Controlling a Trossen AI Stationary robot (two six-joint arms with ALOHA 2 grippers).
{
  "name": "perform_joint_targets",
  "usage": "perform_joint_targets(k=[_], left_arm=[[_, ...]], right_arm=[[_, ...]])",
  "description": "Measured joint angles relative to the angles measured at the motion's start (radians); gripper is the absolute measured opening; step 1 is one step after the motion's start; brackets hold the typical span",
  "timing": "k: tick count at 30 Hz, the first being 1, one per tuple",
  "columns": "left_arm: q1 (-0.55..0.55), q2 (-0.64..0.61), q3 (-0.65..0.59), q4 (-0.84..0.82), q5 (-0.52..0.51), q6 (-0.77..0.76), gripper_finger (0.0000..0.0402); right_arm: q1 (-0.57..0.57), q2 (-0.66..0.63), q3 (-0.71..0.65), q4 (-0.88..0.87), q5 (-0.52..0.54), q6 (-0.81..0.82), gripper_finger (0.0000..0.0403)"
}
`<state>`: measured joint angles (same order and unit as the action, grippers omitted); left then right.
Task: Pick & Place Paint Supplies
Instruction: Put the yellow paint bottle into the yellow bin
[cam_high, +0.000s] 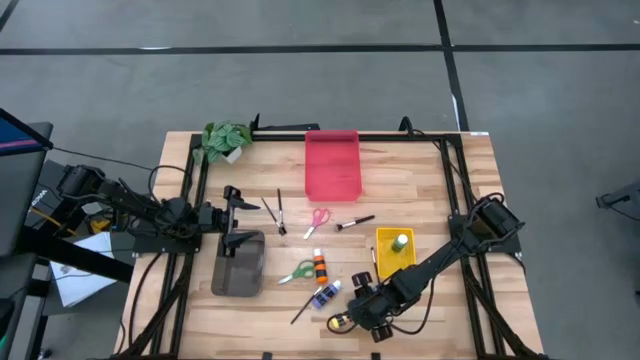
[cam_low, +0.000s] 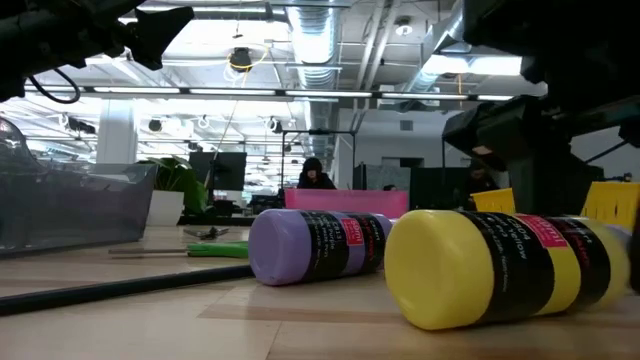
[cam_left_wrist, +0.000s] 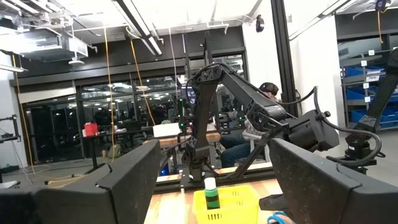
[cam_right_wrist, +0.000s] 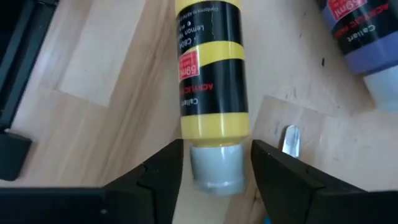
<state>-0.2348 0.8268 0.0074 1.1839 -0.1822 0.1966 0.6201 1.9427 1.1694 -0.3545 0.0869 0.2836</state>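
Lying on its side near the front edge of the wooden table (cam_high: 430, 170), the yellow paint bottle with a black label band (cam_right_wrist: 209, 68) has its grey cap between the right gripper's (cam_right_wrist: 214, 165) fingers, which are spread on either side with small gaps, not pinching it. The left gripper (cam_high: 236, 213) hangs wide open above the grey tray (cam_high: 237, 270).

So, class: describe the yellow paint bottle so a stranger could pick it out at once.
Start at the wooden table's near edge, where the right gripper is. The yellow paint bottle lies on its side there, its grey cap between the open fingers. The blue bottle beside it differs; only this one is yellow with black bands.
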Motion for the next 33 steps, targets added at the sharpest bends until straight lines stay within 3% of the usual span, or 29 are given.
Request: perform_joint_targets(k=[5, 12, 17, 33], left_arm=[[0.0, 0.0, 0.0, 0.0, 0.0, 0.0, 0.0298], [0.0, 0.0, 0.001, -0.018, 0.019, 0.0, 0.0298], [-0.002, 0.039, 0.018, -0.025, 0.034, 0.005, 0.0298], [-0.047, 0.465, 0.303, -0.025, 0.031, 0.173, 0.0298]], right_arm=[[0.0, 0.0, 0.0, 0.009, 0.019, 0.006, 0.0106], [-0.001, 0.0, 0.028, -0.008, 0.07, 0.019, 0.0104], [-0.015, 0.0, 0.107, -0.154, 0.165, -0.004, 0.0104], [-0.117, 0.0, 0.508, -0.771, 0.547, -0.069, 0.0104]])
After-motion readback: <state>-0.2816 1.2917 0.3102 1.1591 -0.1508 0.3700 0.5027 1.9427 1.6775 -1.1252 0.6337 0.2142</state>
